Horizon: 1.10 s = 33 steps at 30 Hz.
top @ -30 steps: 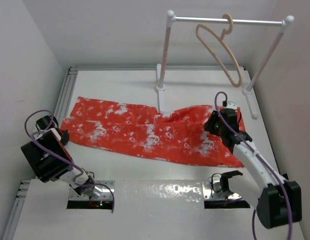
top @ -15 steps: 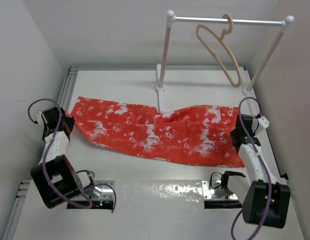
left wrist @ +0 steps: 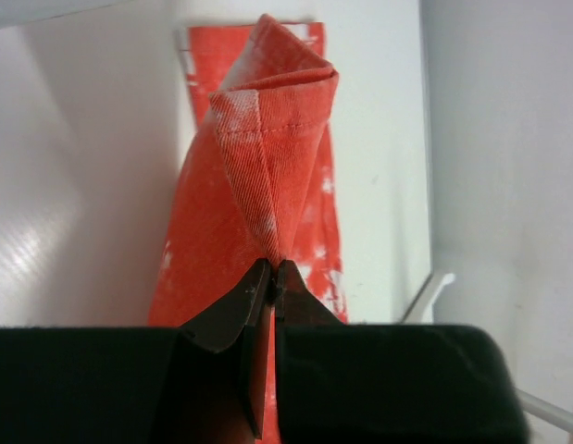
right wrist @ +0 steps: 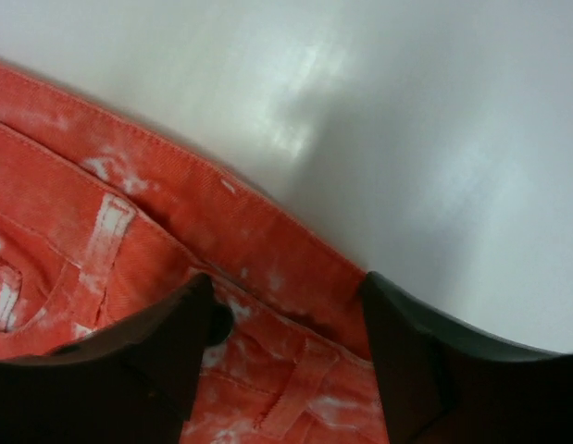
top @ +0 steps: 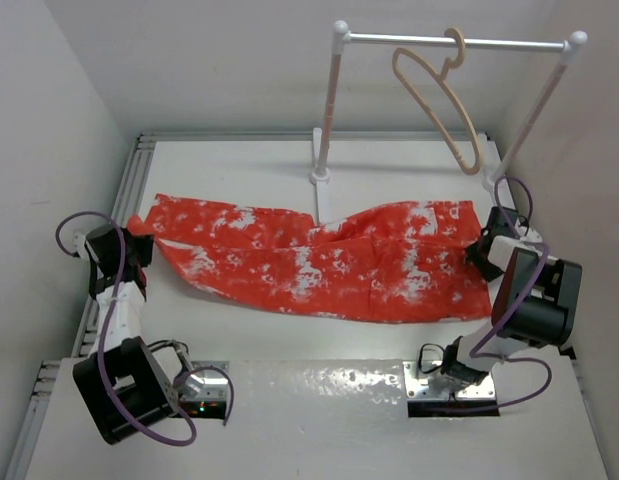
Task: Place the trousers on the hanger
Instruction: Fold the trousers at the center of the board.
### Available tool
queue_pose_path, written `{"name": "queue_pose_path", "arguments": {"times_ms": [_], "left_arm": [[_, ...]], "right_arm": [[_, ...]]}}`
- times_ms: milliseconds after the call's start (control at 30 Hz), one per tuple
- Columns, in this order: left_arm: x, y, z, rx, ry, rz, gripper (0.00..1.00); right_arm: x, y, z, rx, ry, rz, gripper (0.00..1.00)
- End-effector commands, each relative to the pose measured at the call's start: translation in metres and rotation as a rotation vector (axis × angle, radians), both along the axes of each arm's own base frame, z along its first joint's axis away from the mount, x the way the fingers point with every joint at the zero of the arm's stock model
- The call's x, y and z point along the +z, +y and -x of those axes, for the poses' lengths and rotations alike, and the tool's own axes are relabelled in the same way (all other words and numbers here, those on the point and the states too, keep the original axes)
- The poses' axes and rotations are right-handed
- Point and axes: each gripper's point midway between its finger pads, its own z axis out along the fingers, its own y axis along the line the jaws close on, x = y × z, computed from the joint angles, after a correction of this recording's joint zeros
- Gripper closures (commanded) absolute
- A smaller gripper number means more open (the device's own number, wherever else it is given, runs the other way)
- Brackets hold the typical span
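One folded hem of the trousers is pinched by left jaws; right jaws spread, seemingly astride the waistband.

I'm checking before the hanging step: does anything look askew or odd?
Nothing spilled or damaged. The trousers lie creased mid-length, and the left gripper pinches their leg end into a peaked fold.

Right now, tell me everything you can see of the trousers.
The trousers are bright red-orange, twill-looking cloth with white blotches. They lie spread lengthwise across the white table, a little rumpled in the middle. At the stitched hem end, the left gripper is shut on a fold, which stands up in a small peak. At the waist end, with its band and a belt loop, the right gripper is open over the cloth.
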Motion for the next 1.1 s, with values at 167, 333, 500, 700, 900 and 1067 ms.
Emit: {"name": "queue_pose_path", "arguments": {"times_ms": [167, 333, 500, 700, 900, 1067], "left_arm": [[0.061, -0.004, -0.013, -0.028, -0.221, -0.053, 1.00], [0.062, -0.007, -0.014, -0.052, -0.213, -0.057, 1.00], [0.063, -0.011, -0.016, -0.065, -0.230, -0.033, 1.00], [0.056, -0.021, -0.017, -0.107, -0.242, 0.004, 1.00], [0.055, -0.023, -0.016, -0.125, -0.238, -0.002, 1.00], [0.055, -0.024, -0.016, -0.124, -0.242, 0.001, 1.00]], "right_arm": [[-0.006, 0.014, -0.044, 0.125, -0.098, -0.112, 0.79], [0.047, -0.006, -0.075, 0.105, -0.140, -0.050, 0.34], [0.082, -0.020, -0.019, -0.084, -0.163, 0.091, 0.18], [0.021, 0.006, 0.092, -0.170, -0.084, 0.128, 0.50], [0.002, 0.027, 0.105, -0.135, -0.093, 0.047, 0.36], [-0.007, 0.033, 0.107, -0.132, -0.083, 0.018, 0.27]]}}
